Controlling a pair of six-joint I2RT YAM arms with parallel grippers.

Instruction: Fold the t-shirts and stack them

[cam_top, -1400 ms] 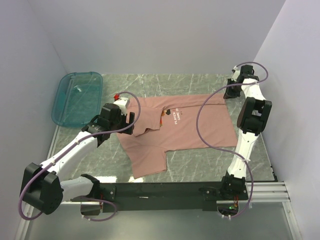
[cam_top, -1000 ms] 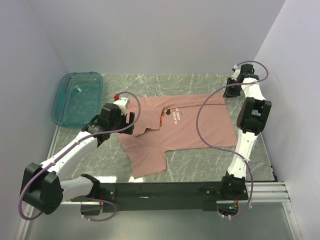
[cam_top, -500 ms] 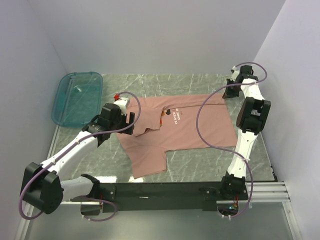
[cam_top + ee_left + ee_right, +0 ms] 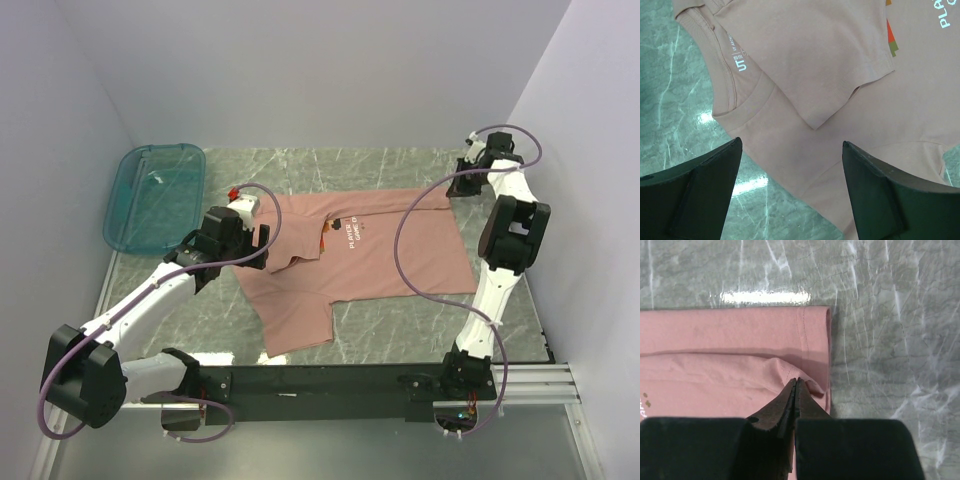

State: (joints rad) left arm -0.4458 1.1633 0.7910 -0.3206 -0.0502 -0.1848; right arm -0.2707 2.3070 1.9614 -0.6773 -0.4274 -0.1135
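Note:
A dusty pink t-shirt (image 4: 370, 255) lies spread on the marble table, chest print up, one sleeve folded over near the collar. My left gripper (image 4: 262, 245) hovers open over the collar end; in the left wrist view its fingers (image 4: 791, 142) stand wide apart above the neckline, the folded sleeve and the shirt (image 4: 805, 60), holding nothing. My right gripper (image 4: 455, 185) is at the shirt's far right corner. In the right wrist view its tips (image 4: 796, 380) are pressed together on a puckered fold of the pink cloth (image 4: 715, 335) close to the hem.
A teal translucent bin (image 4: 155, 195) sits at the back left of the table. Grey walls close in the left, back and right sides. A black rail (image 4: 320, 380) carrying the arm bases runs along the near edge.
My right gripper has closed onto the shirt's corner, and the right arm has shifted slightly to the right. The left arm has stayed put.

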